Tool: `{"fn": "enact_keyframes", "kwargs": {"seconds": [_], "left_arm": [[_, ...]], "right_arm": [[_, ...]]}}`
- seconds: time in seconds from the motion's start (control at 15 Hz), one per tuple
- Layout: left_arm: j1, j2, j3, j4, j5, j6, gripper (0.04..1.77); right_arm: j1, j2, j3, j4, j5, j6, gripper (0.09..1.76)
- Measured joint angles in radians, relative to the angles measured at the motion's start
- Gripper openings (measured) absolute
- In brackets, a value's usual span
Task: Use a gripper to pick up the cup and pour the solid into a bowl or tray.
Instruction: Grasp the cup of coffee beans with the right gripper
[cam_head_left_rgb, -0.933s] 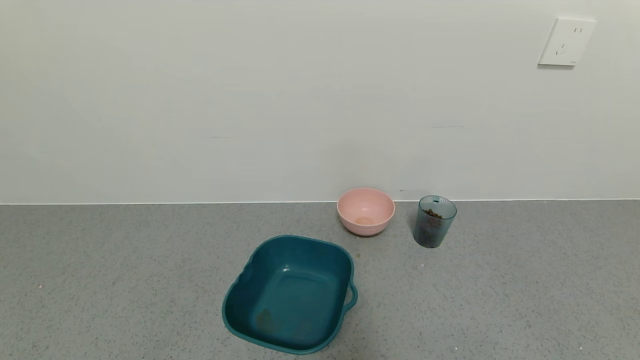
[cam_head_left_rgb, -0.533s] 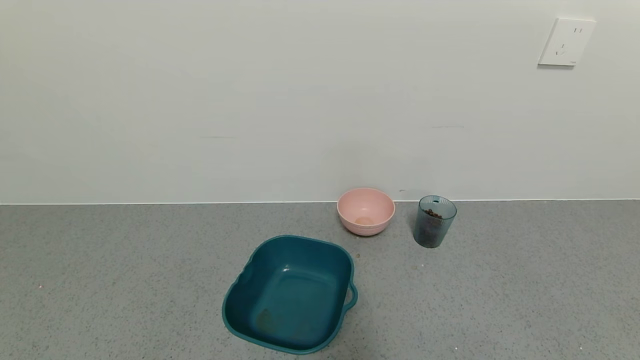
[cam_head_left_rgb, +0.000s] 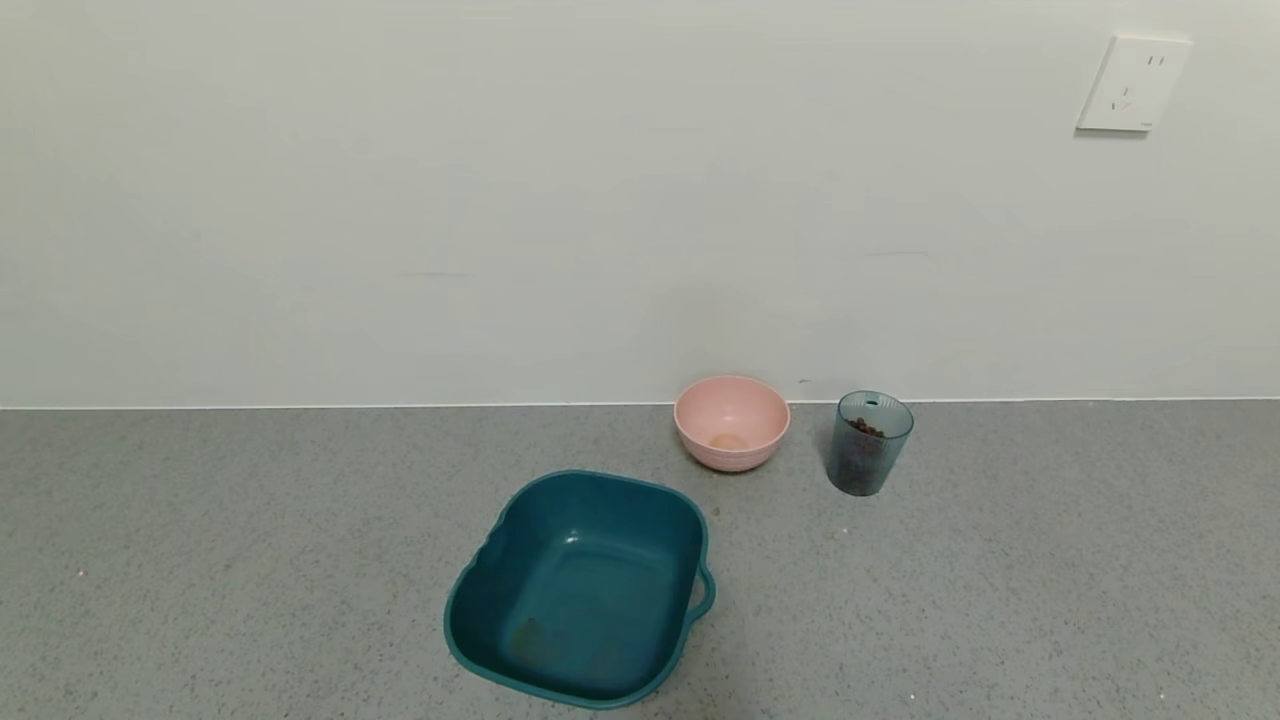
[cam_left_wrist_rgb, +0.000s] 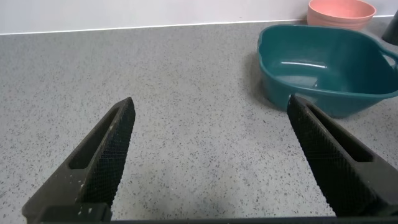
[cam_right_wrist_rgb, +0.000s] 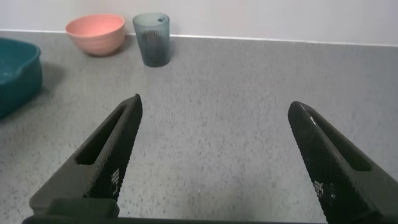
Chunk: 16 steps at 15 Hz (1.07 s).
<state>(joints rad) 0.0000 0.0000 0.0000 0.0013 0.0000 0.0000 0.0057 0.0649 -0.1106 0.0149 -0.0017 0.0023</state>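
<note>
The translucent blue-teal cup (cam_head_left_rgb: 869, 442) stands upright near the wall at the right, with dark brown pellets (cam_head_left_rgb: 866, 428) inside. It also shows in the right wrist view (cam_right_wrist_rgb: 152, 39). The pale pink bowl (cam_head_left_rgb: 731, 421) sits just left of it, apart from it, and shows in the right wrist view (cam_right_wrist_rgb: 96, 33) and the left wrist view (cam_left_wrist_rgb: 341, 12). Neither gripper shows in the head view. My left gripper (cam_left_wrist_rgb: 210, 106) is open and empty over bare counter, short of the teal tub. My right gripper (cam_right_wrist_rgb: 214, 106) is open and empty, well short of the cup.
A large dark teal squarish tub (cam_head_left_rgb: 583, 587) with a side handle sits in front of the bowl, nearer me; it also shows in the left wrist view (cam_left_wrist_rgb: 323, 65). The grey speckled counter (cam_head_left_rgb: 1000, 580) meets a white wall with a socket (cam_head_left_rgb: 1133, 84).
</note>
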Motion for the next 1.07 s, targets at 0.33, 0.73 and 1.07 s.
{"fn": "enact_keyframes", "kwargs": {"seconds": [0.33,0.73,1.07], "left_arm": [[0.000,0.000,0.000,0.000,0.000,0.000,1.76],[0.000,0.000,0.000,0.000,0.000,0.000,1.76],[0.000,0.000,0.000,0.000,0.000,0.000,1.76]], "right_arm": [[0.003,0.237,-0.192,-0.012,0.000,-0.039,1.71],[0.019,0.607,-0.343,-0.106,0.007,-0.049,1.71],[0.051,0.955,-0.244,-0.414,0.011,-0.046,1.71]]}}
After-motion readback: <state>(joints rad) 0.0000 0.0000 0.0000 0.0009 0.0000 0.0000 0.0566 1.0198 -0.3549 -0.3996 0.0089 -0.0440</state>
